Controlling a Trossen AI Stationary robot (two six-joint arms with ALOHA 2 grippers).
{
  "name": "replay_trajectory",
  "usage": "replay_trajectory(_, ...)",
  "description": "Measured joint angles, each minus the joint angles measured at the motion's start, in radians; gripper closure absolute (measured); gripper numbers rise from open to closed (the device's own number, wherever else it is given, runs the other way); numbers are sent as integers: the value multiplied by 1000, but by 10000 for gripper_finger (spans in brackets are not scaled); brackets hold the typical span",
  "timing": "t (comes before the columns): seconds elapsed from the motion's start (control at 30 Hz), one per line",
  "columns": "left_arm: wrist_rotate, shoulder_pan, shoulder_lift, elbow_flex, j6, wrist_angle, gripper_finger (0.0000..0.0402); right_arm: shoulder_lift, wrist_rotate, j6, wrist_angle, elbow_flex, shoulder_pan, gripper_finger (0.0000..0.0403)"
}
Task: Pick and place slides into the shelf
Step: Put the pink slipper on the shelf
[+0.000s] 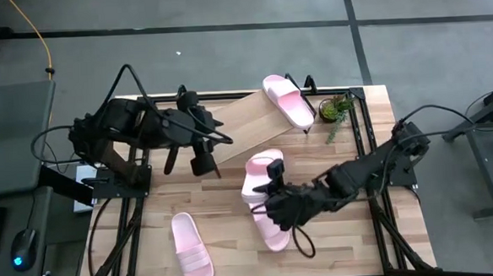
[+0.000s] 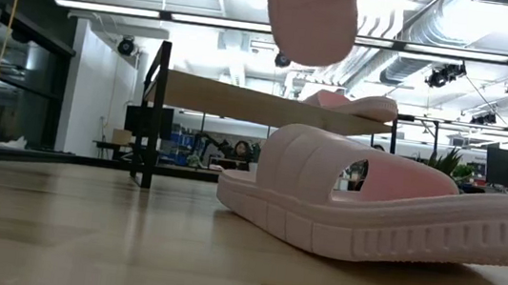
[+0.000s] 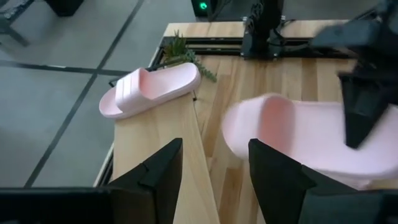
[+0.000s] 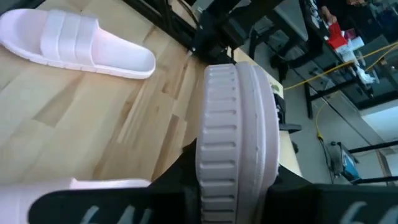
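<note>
Several pale pink slides show. One slide [image 1: 288, 99] lies flat on the shelf [image 1: 246, 125], at its far right end. My right gripper [image 1: 271, 196] is shut on a second slide [image 1: 261, 173] and holds it above the table's middle. Just below it, a third slide [image 1: 273, 229] rests sole-down on the table. Another slide [image 1: 191, 246] lies at the near left. My left gripper [image 3: 214, 168] hangs open and empty above the shelf's left part, its fingers pointing toward the shelved slide [image 3: 149, 90]. My right gripper pinches the slide's sole between its two fingers, with the ribbed side edge [image 4: 236, 143] showing between them. The fingers come from the table's right, slanting down. The slide [image 2: 307, 14] is lifted clear of the table and of the slide beneath it.
A small green plant [image 1: 336, 110] stands by the shelf's right end. The shelf's black legs [image 2: 154, 112] rise from the tabletop. Black frame rails run along the table's left and right edges. Bare wood lies between the near-left slide and the middle ones.
</note>
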State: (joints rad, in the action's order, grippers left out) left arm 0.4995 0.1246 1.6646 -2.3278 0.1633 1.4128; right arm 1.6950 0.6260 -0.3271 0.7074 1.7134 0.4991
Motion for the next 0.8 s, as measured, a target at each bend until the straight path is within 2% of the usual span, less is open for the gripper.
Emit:
replay_trajectory(0.27, -21, 0, -9, 1, -26, 11, 240, -117, -149, -101, -3, -2, -115, 360)
replay_trajectory(0.4, -21, 0, -14, 1, -28, 16, 240, -211, -260, -162, -57, -66, -201, 360)
replay_trajectory(0.5, -21, 0, -19, 1, -31, 23, 240, -313, -318, -187, -131, -165, -280, 360)
replay_trajectory(0.7, -19, 0, -40, 1, -54, 30, 240, -507, -601, -271, -390, -435, -423, 360)
replay_trajectory(0.8, -17, 0, -48, 0, -57, 21, 240, -572, -653, -304, -459, -552, -483, 360)
